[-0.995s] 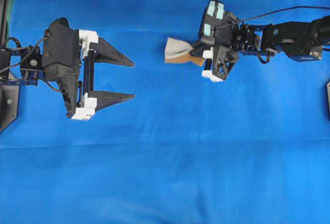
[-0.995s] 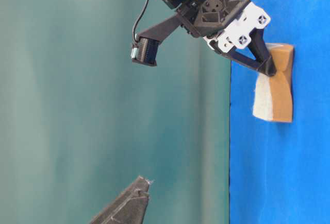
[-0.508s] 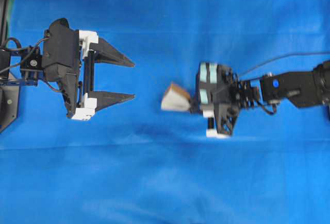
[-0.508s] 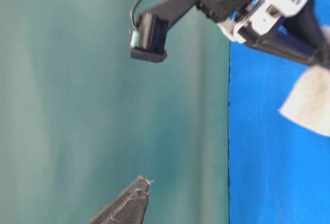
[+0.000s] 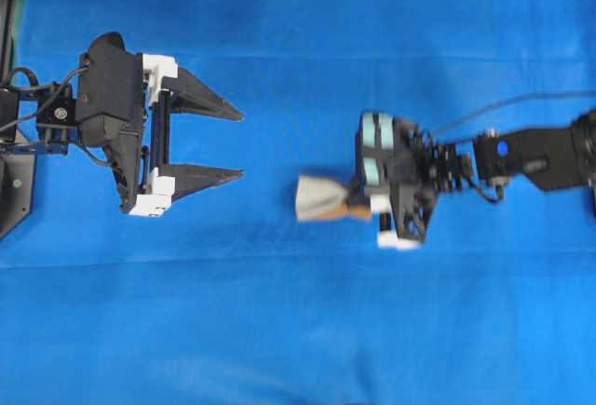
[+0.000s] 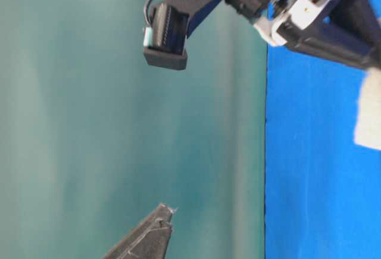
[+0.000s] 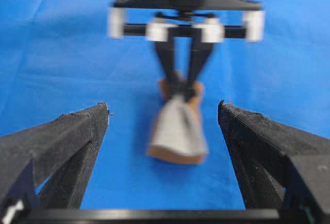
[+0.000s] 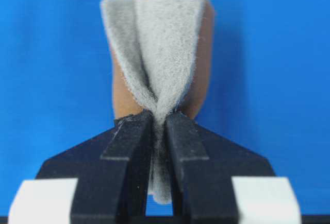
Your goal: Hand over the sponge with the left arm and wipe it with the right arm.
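1. Since a second ago the right arm (image 5: 521, 154) has swung down the overhead view, carrying the sponge (image 5: 324, 199) from the upper middle of the blue worktop (image 5: 298, 330) to its centre; the left arm (image 5: 102, 116) has not shifted.
2. Right pincer (image 5: 358, 208): its two black fingers are pressed together on one end of the sponge, pinching it so hard that the grey top folds into a crease between them, as the right wrist view shows (image 8: 157, 69).
3. From that pinch the sponge sticks out towards the left arm, grey speckled face up and the orange-brown layer showing along its lower edge and near the fingers.
4. Left pincer (image 5: 240, 146): fingers spread wide apart and holding nothing, one tip in the upper half, the other lower, both pointing at the right arm.
5. In the left wrist view the sponge (image 7: 178, 131) sits between the two open left fingers (image 7: 67, 141) but beyond their tips, not touching them; the picture is blurred.
6. Pale green patches (image 5: 377, 144) mark the right pincer's housing, and a thin cable runs from it back along the arm.
7. Whether the sponge touches the worktop cannot be told.
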You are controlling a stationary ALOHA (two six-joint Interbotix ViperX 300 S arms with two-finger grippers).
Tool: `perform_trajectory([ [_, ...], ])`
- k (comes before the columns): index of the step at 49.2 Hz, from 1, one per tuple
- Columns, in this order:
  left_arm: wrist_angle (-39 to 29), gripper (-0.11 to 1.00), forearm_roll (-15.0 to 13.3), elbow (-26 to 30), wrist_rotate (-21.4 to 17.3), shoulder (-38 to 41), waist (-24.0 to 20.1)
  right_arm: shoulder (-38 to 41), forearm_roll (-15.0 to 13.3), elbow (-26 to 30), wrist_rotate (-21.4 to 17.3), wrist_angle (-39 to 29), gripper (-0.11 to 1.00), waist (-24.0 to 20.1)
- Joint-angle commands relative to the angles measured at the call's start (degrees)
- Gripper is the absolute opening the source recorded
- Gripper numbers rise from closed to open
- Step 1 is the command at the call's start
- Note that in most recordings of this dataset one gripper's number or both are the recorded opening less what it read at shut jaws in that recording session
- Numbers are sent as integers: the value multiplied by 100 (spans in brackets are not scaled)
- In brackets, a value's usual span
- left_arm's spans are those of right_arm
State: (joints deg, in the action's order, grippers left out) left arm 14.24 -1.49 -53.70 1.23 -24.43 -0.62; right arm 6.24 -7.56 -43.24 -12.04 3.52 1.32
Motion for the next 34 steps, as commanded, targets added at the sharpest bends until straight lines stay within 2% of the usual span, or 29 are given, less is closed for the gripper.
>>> perform_trajectory([
  [1, 53, 84, 9, 79, -9, -44, 18, -97, -141, 18, 35, 35, 13, 563],
  [9, 53, 84, 9, 70, -9, -44, 18, 79, -404, 88, 53, 53, 13, 1397],
  [16, 53, 84, 0, 70, 0, -44, 18, 149, -580, 158, 53, 88, 13, 1819],
  [27, 70, 84, 9, 79, -9, -44, 18, 149, -598, 149, 9, 105, 13, 1793],
  [34, 70, 84, 9, 79, -9, -44, 18, 158, -563, 123, -79, 79, 13, 1327],
])
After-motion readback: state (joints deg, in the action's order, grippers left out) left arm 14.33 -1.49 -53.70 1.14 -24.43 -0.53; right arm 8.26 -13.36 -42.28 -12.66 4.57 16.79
